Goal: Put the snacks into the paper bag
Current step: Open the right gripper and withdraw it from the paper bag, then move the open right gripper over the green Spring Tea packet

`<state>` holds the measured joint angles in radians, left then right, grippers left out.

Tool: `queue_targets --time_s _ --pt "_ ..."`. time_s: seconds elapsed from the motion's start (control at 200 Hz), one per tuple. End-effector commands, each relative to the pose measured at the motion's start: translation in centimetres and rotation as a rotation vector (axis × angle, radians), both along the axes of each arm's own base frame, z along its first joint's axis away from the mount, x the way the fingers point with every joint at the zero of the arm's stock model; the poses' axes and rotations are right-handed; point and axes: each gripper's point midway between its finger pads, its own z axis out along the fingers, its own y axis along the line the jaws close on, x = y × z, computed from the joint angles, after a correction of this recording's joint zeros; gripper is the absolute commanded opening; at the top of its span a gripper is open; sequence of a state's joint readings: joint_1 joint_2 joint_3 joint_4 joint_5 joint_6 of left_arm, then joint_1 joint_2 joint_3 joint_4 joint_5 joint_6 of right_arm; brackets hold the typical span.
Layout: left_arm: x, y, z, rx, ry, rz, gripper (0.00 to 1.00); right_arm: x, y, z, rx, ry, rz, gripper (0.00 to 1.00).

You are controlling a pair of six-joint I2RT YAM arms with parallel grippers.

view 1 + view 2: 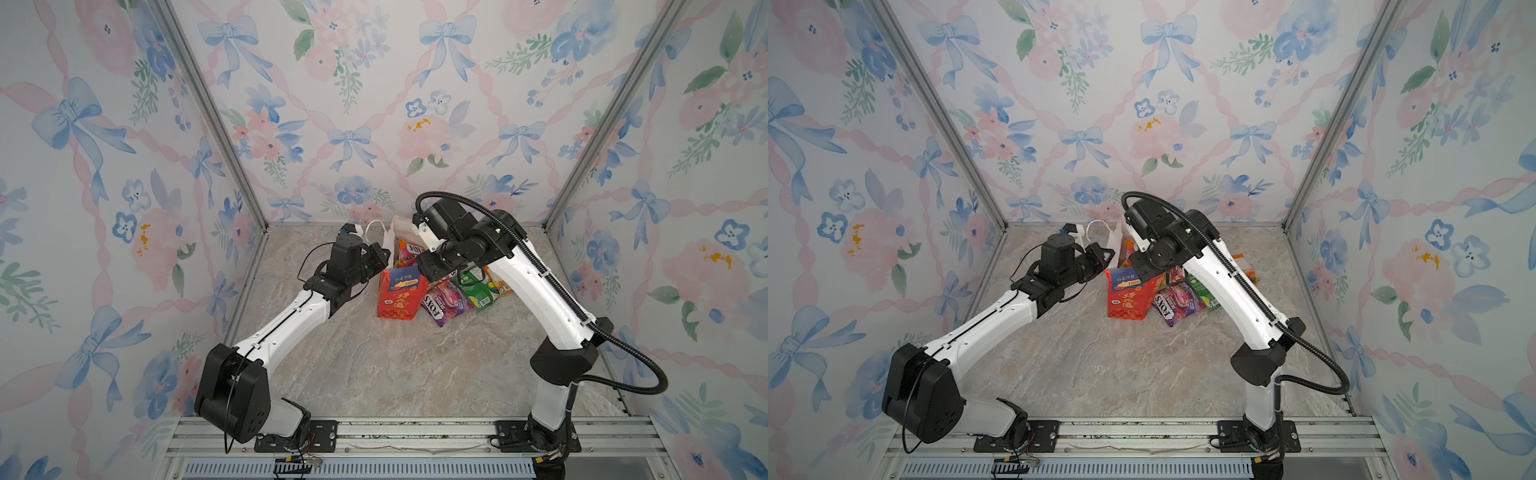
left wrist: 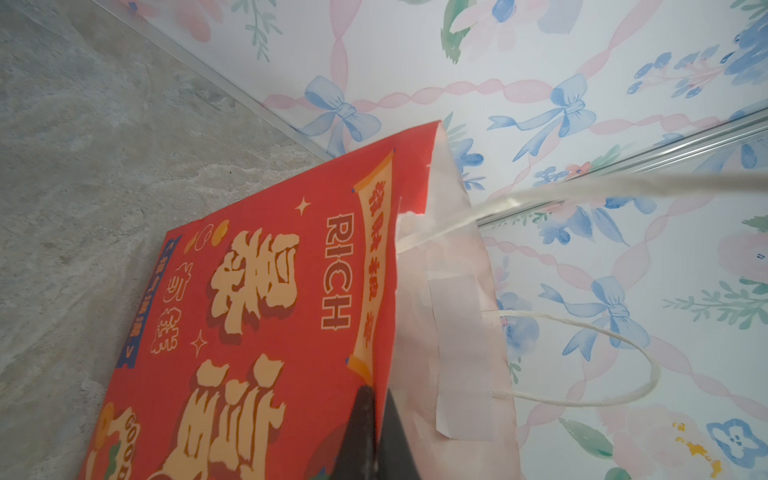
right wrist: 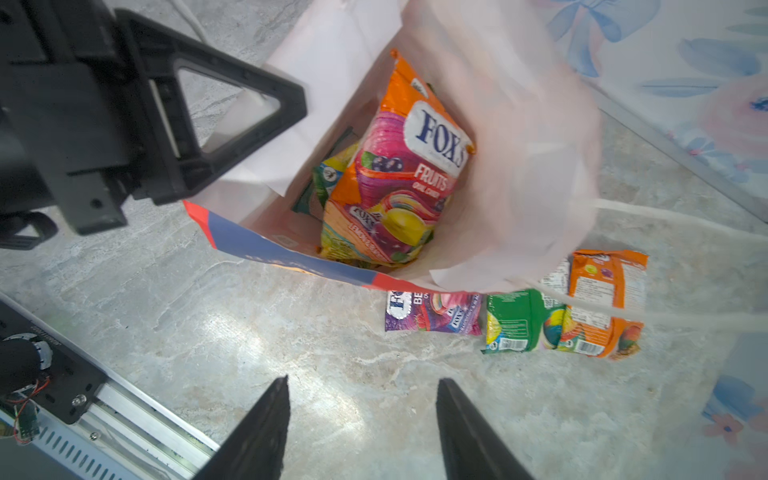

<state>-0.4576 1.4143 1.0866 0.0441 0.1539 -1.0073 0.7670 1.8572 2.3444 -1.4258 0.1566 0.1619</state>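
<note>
Pinching paper bag (image 2: 266,291) rim, left gripper (image 2: 380,399) props mouth open; right gripper (image 3: 361,415) jaws apart, empty, at mouth. FOX'S packet (image 3: 407,166) inside. purple packet (image 3: 432,318), green packet (image 3: 515,320), orange packet (image 3: 611,278) on table (image 3: 291,332) beside bag, right arm nearer.

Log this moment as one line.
left gripper: shut on paper bag rim | right gripper: jaws open, empty | in bag: FOX'S Fruits packet | on table: purple packet, green packet, orange packet

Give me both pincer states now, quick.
Left pincer: shut on the paper bag, gripping its wall.
Right pincer: open, holding nothing.
</note>
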Motion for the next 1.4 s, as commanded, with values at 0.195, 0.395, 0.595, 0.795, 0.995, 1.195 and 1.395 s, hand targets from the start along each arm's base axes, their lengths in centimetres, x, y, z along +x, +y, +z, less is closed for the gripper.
queue_targets --time_s 0.195,0.395,0.595,0.795,0.995,1.195,1.395 --pt "-0.1 0.7 2.5 -0.032 -0.077 0.015 0.0 1.6 -4.3 3.4 0.296 -0.033 -0.115 0.62" --pt "-0.1 0.8 2.3 -0.029 -0.073 0.017 0.0 2.3 -5.2 3.6 0.448 -0.017 -0.138 0.62" --pt "-0.1 1.1 2.3 -0.024 -0.072 0.024 0.0 3.1 -7.5 2.0 0.577 0.028 -0.193 0.62" --pt "-0.1 1.5 2.2 -0.022 -0.068 0.032 0.0 3.0 -9.4 1.2 0.719 0.036 -0.206 0.63" --pt "-0.2 1.8 1.9 -0.019 -0.064 0.038 0.0 4.0 -10.8 -0.1 0.735 0.029 -0.249 0.63" --pt "-0.2 2.0 1.4 -0.015 -0.055 0.043 0.0 6.1 -10.4 -1.9 0.781 0.038 -0.257 0.63" --pt "-0.2 2.6 0.8 -0.012 -0.039 0.054 0.0 6.5 -10.5 -2.7 0.777 0.043 -0.265 0.64"
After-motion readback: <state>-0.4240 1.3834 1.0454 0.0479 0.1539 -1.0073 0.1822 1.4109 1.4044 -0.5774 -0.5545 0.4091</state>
